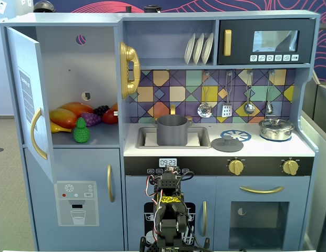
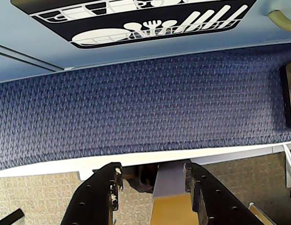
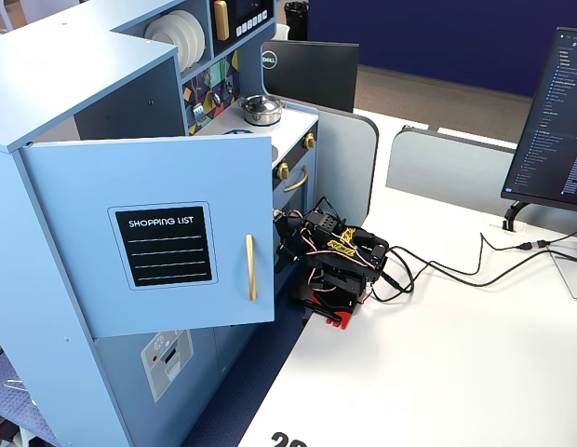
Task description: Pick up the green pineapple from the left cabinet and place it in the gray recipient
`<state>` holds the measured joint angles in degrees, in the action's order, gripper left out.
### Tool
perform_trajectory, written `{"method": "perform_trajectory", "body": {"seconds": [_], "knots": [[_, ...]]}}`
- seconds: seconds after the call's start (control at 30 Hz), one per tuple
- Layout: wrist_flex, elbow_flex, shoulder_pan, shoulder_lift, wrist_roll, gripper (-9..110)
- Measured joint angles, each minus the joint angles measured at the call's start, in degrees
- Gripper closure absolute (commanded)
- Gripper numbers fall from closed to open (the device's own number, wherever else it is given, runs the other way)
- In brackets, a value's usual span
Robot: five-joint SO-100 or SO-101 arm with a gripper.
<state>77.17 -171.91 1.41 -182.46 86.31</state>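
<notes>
The green pineapple [image 1: 81, 131] stands upright at the front of the shelf inside the left cabinet [image 1: 79, 68], whose door [image 1: 26, 100] is swung wide open; that door [image 3: 167, 233] hides the fruit in the side fixed view. The gray recipient [image 1: 172, 130] sits in the sink to the right of the cabinet. My arm [image 1: 171, 210] is folded low in front of the kitchen, far below both; it also shows in the side fixed view [image 3: 335, 265]. In the wrist view my gripper [image 2: 153, 169] is open and empty, pointing down at blue carpet [image 2: 145, 103].
Other toy fruit lies behind the pineapple: an orange-yellow piece [image 1: 68, 114], purple grapes [image 1: 91, 118], a red one [image 1: 110, 115]. A gray lid [image 1: 227, 144] and a shiny silver pot [image 1: 276, 128] sit on the counter. The arm stands on a white table [image 3: 437, 372] with cables and a monitor [image 3: 558, 112].
</notes>
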Motion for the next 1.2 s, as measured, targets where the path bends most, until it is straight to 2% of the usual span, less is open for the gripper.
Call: {"method": "perform_trajectory", "body": {"seconds": [0.2,0.43,0.6,0.7,0.83,0.97,1.07,1.2], "knots": [[0.4,0.0,-3.8,0.0,1.5,100],[0.4,0.0,-3.4,0.0,2.0,100],[-2.5,-0.2,9.7,0.1,-4.4,96],[-13.4,-0.4,21.8,0.4,-6.1,94],[-38.8,-0.3,36.2,1.3,-2.3,87],[-60.5,6.3,43.4,8.3,-0.5,83],[-67.4,13.2,46.9,13.2,-0.5,78],[-70.7,20.6,48.1,20.2,-0.5,74]]}}
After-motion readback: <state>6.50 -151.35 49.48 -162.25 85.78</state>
